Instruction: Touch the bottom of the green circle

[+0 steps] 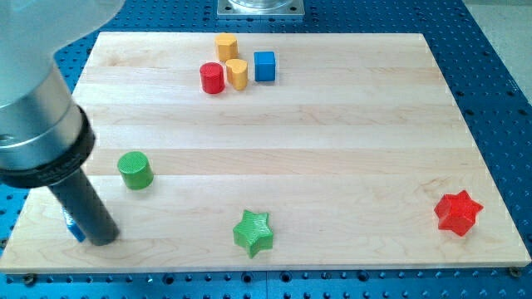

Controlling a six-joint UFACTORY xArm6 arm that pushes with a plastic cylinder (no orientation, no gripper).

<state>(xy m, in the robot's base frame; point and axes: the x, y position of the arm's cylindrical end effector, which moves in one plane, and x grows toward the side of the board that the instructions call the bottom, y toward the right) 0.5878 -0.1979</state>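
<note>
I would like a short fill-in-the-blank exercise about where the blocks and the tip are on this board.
1. My tip is toward the view's bottom-left of the green ____.
2. The red star lies near the view's ____ edge.
3. The blue cube stands beside a ____ block.

Missing words: circle; right; yellow
</note>
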